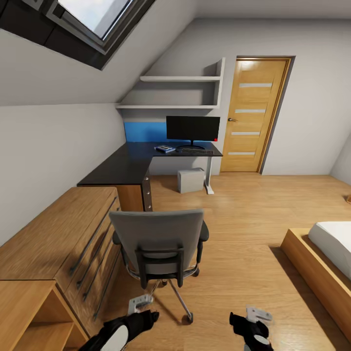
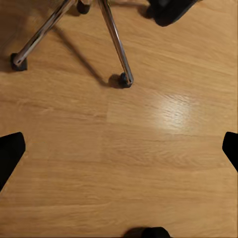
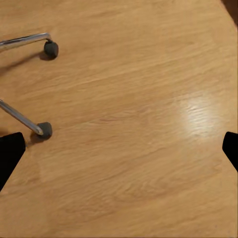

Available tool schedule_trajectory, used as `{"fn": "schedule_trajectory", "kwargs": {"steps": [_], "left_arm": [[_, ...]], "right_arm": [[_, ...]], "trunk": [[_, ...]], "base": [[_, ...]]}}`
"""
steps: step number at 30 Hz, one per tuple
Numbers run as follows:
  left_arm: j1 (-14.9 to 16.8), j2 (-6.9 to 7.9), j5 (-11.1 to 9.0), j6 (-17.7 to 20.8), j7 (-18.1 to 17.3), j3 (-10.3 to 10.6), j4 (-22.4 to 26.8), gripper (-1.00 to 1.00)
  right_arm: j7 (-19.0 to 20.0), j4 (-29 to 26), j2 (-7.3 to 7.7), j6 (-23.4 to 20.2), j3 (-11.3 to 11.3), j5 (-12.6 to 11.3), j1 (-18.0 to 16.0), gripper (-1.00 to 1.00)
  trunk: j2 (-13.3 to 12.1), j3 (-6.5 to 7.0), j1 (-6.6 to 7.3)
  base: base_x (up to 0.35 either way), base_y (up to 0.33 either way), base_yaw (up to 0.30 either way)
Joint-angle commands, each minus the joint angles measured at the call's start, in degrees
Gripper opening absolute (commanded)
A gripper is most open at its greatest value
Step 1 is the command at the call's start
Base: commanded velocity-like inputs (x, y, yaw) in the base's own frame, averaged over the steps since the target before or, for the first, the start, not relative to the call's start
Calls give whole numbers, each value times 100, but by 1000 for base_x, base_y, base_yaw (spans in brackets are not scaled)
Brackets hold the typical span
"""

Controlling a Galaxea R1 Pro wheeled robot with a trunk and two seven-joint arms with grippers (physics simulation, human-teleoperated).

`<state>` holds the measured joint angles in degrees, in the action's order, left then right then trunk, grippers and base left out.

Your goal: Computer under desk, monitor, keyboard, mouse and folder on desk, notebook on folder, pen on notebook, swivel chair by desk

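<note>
A: Which step is this?

B: An early one, I'd judge. On the desk (image 1: 126, 163) the monitor (image 1: 193, 128) stands at the far end, the keyboard (image 1: 197, 151) lies just in front of it, and the folder (image 1: 165, 148) lies beside the keyboard with something dark on top, too small to name. The computer (image 1: 190, 180) sits under the desk. The chair (image 1: 158, 243) stands well short of the desk, its back to the robot.

A: So the next move?

B: Push or pull the chair toward the desk; that calls for a hold on its back frame first.

A: The grippers?

B: Left gripper (image 1: 140, 304) and right gripper (image 1: 258, 314) hang low behind the chair, both released, grasping nothing.

A: What do the wrist views add?

B: The chrome legs (image 2: 116, 42) and casters (image 3: 44, 130) over bare floor (image 3: 139, 124), close up. The head view alone gives the desk and its things.
</note>
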<state>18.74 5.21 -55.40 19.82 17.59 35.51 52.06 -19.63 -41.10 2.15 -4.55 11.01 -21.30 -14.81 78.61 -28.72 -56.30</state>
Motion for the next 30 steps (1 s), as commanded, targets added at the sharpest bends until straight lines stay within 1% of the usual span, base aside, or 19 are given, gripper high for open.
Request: {"fn": "schedule_trajectory", "kwargs": {"steps": [1, 3, 5, 6, 7, 8, 9, 10, 11, 14, 17, 18, 19, 21, 23, 26, 27, 29, 30], "left_arm": [[7, 41, -35, -83, 80, -28, 8, 100], [10, 98, 55, -333, 150, -110, -4, 100], [12, 141, 186, -626, 222, -164, -16, 100], [13, 168, 301, -873, 261, -198, -22, 100], [14, 178, 343, -963, 275, -206, -12, 100], [14, 183, 373, -1031, 287, -210, 1, 100], [9, 170, 419, -1105, 306, -204, 27, 100], [0, 156, 419, -1083, 334, -210, 81, 100], [-59, 175, 406, -859, 446, -232, 322, 100], [-232, 199, 366, -537, 590, -330, 760, 100], [-423, 212, 285, -227, 682, -567, 1209, 100], [-512, 214, 272, -76, 724, -708, 1402, 100], [-544, 214, 264, -16, 742, -763, 1459, 100], [-587, 215, 242, 67, 733, -846, 1469, 100], [-594, 214, 231, 95, 722, -881, 1421, 100], [-583, 189, 200, 151, 538, -1189, 1123, 100], [-567, 174, 221, 158, 354, -1416, 1021, 100], [-547, 161, 240, 162, 214, -1583, 934, 100], [-477, 167, 256, 162, 106, -1692, 860, 100]], "right_arm": [[-49, 48, -33, -25, 44, -36, -137, 100], [-43, 156, -143, -12, 54, -33, -335, 100], [-39, 229, -307, 5, 72, -23, -474, 100], [-36, 275, -485, 31, 114, -4, -569, 100], [-35, 291, -565, 45, 140, 6, -605, 100], [-35, 299, -635, 57, 162, 14, -638, 100], [-34, 285, -740, 72, 199, 26, -695, 100], [-33, 267, -812, 80, 233, 33, -747, 100], [-25, 251, -881, 90, 326, 40, -808, 100], [-25, 243, -906, 105, 546, 50, -840, 100], [-30, 238, -914, 117, 817, 61, -854, 100], [-47, 235, -921, 125, 951, 66, -858, 100], [-60, 233, -925, 124, 1001, 67, -860, 100], [-78, 232, -935, 120, 1075, 71, -862, 100], [-85, 232, -941, 118, 1102, 75, -862, 100], [-98, 235, -955, 99, 1163, 79, -867, 100], [-103, 238, -961, 85, 1173, 80, -873, 100], [-106, 240, -965, 72, 1180, 79, -878, 100], [-111, 241, -978, 61, 1185, 79, -885, 100]], "trunk": [[4, -7, 0], [4, -7, 0], [4, -7, 0], [4, -7, 0], [4, -7, 0], [4, -7, 0], [4, -7, 0], [4, -7, 0], [4, -7, 0], [44, -25, -22], [165, -79, -88], [205, -97, -110], [245, -115, -132], [325, -151, -176], [405, -187, -220], [525, -240, -286], [566, -258, -307], [646, -294, -351], [686, -312, -373]], "base": [[0, 8, -2], [0, 6, -1], [0, 4, -1], [0, 2, 0], [0, 2, 0], [0, 1, 0], [0, 0, 0], [0, 0, 0], [0, 0, 0], [0, 0, 0], [0, 0, 0], [0, 0, 0], [0, 0, 0], [0, 0, 0], [0, 0, 0], [0, 0, 0], [0, 0, 0], [0, 0, 0], [0, 0, 0]]}}
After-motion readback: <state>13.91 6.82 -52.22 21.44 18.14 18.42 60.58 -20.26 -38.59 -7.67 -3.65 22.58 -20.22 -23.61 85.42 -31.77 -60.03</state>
